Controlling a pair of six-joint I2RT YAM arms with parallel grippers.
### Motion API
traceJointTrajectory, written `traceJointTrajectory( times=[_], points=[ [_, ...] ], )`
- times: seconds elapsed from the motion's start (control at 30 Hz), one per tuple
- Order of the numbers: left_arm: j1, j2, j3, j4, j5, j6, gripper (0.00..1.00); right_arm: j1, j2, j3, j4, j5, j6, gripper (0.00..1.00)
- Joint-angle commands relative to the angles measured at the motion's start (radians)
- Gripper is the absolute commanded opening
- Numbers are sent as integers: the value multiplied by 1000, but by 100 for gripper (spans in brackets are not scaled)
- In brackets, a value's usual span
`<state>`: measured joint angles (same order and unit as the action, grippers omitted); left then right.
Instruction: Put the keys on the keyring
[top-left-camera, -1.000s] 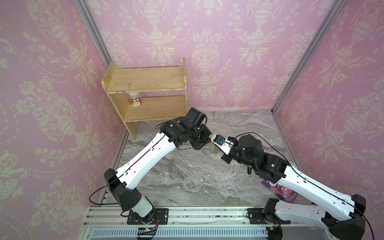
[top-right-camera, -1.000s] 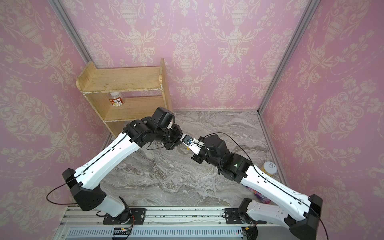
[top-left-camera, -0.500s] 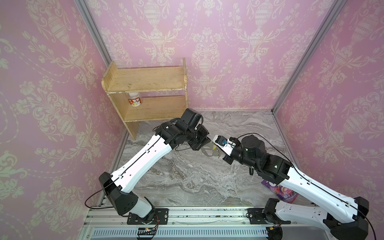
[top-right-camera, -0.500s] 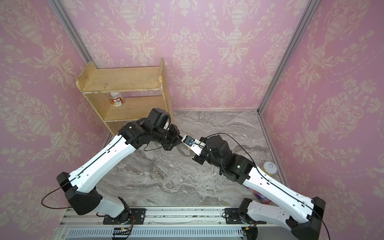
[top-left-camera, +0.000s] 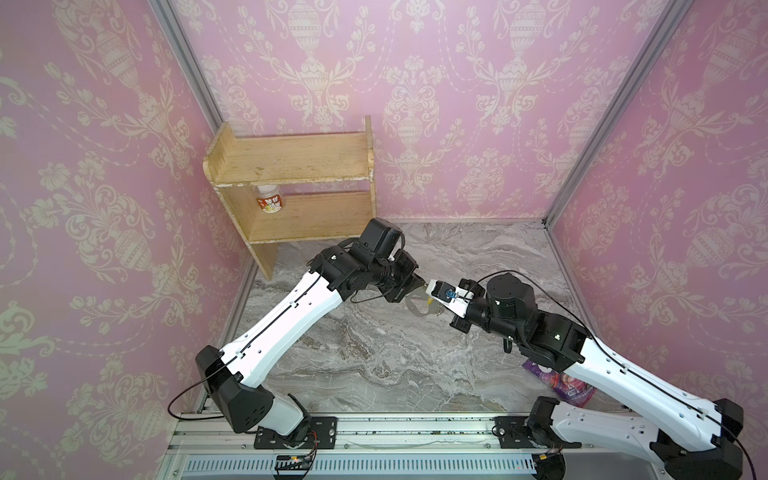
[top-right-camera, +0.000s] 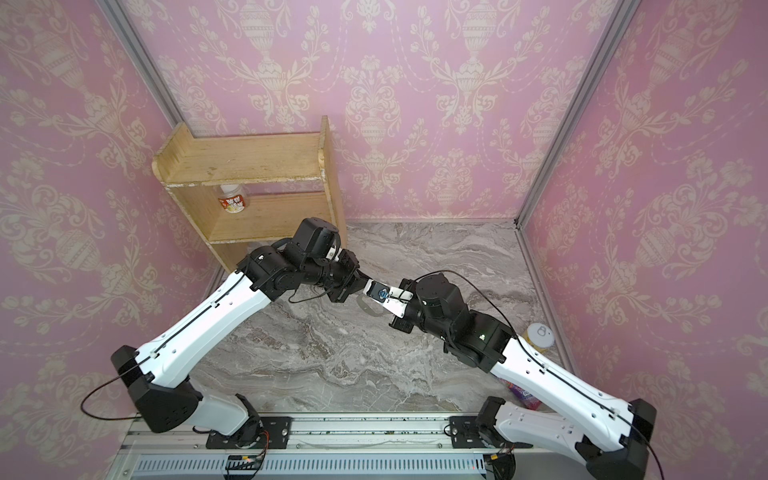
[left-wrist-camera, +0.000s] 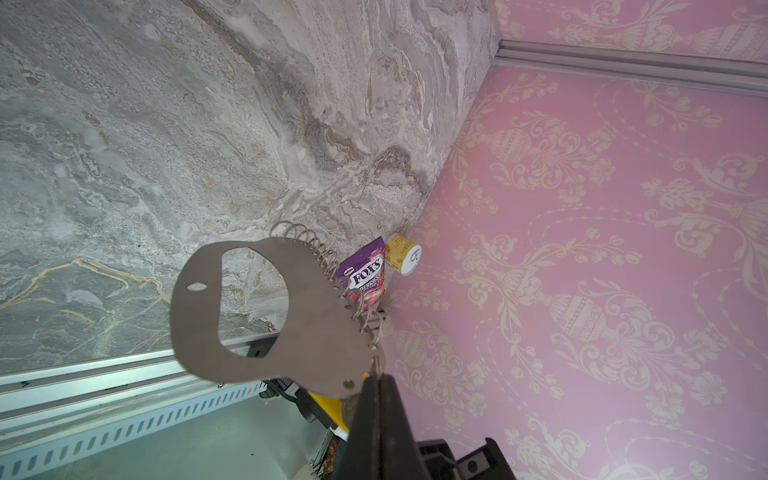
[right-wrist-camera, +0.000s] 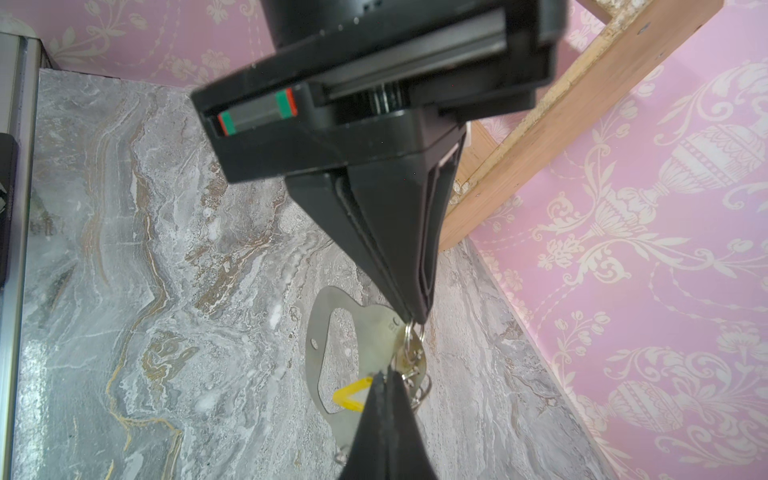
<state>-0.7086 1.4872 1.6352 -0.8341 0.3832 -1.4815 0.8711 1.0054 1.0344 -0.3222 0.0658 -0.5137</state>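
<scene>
Holding: your left gripper (left-wrist-camera: 376, 376) pinches the keyring (left-wrist-camera: 270, 340) by its ringed edge above the counter (left-wrist-camera: 166, 124), steadying it.
Threading: your right gripper (right-wrist-camera: 384, 374) pinches the keys (left-wrist-camera: 328, 409) beside that edge, seemingly to hook them.

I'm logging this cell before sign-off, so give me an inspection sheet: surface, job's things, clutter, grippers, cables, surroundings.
Surface: grey marbled tabletop, no spills seen.
Job's things: keyring plate held in the air, wire rings along one edge; key with yellow tag at those rings.
Clutter: purple sweet pouch and yellow can by the wall on the right; bottle on the wooden shelf.
Grippers: left gripper shut on a ring at the plate's edge; right gripper shut, apparently on the key.
Cables: black cable loops over the right arm, away from the plate.
Surroundings: pink patterned walls; metal rail in front.
</scene>
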Motion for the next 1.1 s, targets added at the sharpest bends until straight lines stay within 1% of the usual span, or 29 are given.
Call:
traceJointTrajectory(
  times=[0.0, 0.17, 0.33, 0.4, 0.53, 0.67, 0.83, 0.97, 1.07],
  points=[
    [9, -31, -13, 18, 42, -25, 0, 2, -15, 14, -44, -7, -61, 0],
    [22, -36, -37, 1, 90, -39, 0, -13, 9, 50, -115, -39, -84, 0],
    [29, -31, -54, -32, 145, -39, 0, -18, 15, 63, -134, -66, -82, 0],
    [32, -37, -84, -31, 169, -47, 0, -17, 23, 67, -145, -79, -80, 0],
    [34, -68, -190, 11, 228, -97, 0, -21, 39, 64, -166, -127, -49, 0],
    [47, -107, -269, 8, 259, -125, 0, -26, 43, 50, -193, -167, 16, 0],
    [76, -124, -287, -63, 269, -108, 0, -36, 41, 24, -217, -220, 120, 0],
    [83, -146, -337, -77, 261, -135, 0, -61, 25, -24, -206, -303, 257, 0],
    [81, -169, -392, -57, 238, -171, 0, -68, 8, -76, -166, -315, 367, 0]
  ],
)
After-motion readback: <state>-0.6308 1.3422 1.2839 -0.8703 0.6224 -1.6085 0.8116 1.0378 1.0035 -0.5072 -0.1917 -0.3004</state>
